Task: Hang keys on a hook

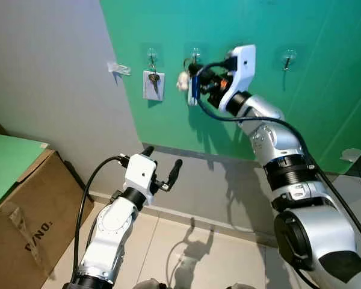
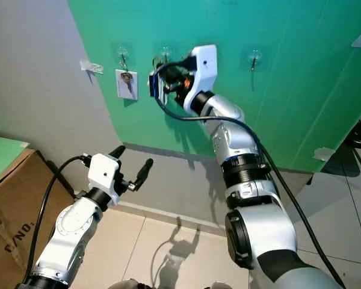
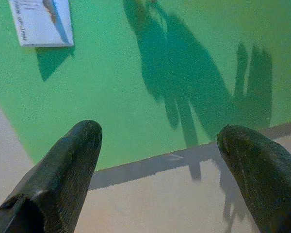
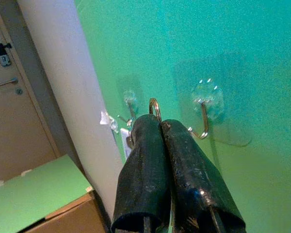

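Note:
Three clear stick-on hooks sit in a row on the green wall. The left hook (image 1: 151, 58) carries a key with a white tag (image 1: 154, 86). My right gripper (image 1: 196, 71) is raised to the middle hook (image 1: 195, 55) and is shut on a key ring (image 4: 155, 107). The ring's metal loop pokes out past the fingertips, just beside the hook's wire (image 4: 202, 125). A white fluffy charm (image 1: 182, 81) and a white tag (image 1: 192, 95) dangle under the gripper. The right hook (image 1: 287, 60) is bare. My left gripper (image 1: 162, 161) hovers low near the wall's base, open and holding nothing.
A cardboard box (image 1: 24, 217) with a green board on top stands at the left on the tiled floor. A scrap of tape (image 1: 118, 68) sticks to the grey wall. A door (image 4: 12, 102) stands further left.

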Motion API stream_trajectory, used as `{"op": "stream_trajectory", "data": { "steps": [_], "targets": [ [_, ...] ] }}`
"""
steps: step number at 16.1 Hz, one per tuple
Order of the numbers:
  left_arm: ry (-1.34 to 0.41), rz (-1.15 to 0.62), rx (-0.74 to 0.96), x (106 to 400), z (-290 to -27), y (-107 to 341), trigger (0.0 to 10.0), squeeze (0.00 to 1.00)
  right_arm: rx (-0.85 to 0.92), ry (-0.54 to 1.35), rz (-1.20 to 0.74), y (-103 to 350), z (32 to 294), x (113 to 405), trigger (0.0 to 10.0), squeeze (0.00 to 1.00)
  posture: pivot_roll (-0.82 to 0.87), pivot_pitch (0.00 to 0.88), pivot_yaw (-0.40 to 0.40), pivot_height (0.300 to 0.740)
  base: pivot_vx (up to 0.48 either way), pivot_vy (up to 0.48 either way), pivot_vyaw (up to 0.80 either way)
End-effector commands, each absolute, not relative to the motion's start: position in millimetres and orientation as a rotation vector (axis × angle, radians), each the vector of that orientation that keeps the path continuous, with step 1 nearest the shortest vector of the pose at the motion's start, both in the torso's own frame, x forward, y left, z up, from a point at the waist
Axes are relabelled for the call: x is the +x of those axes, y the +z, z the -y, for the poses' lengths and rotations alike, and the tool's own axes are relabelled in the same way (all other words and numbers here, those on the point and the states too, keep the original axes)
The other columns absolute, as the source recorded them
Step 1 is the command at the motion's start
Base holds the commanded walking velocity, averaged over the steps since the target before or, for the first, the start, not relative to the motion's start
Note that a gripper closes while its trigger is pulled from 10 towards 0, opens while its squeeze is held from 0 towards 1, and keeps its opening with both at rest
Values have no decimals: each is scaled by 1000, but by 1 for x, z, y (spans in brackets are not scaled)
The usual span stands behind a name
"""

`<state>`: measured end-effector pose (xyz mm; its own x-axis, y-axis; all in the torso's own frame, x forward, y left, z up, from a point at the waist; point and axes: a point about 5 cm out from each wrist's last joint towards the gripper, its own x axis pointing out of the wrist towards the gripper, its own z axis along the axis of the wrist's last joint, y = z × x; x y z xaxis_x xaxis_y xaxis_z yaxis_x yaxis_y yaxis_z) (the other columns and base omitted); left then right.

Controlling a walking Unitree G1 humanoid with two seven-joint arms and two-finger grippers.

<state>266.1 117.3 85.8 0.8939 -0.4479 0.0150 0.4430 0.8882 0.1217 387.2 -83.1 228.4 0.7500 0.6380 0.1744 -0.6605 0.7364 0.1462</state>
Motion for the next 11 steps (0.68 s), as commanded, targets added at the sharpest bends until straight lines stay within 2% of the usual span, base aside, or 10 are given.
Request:
{"op": "stream_trajectory", "data": {
  "steps": [1,11],
  "targets": [
    [-473,66,142,265,-118,89,10000,0,224,700,123,232,84,391,0,0,-87,0,62,740,0,0,0],
    [-453,80,135,264,-121,92,10000,0,324,629,78,226,91,402,0,0,-70,0,53,740,0,0,0]
  ]
}}
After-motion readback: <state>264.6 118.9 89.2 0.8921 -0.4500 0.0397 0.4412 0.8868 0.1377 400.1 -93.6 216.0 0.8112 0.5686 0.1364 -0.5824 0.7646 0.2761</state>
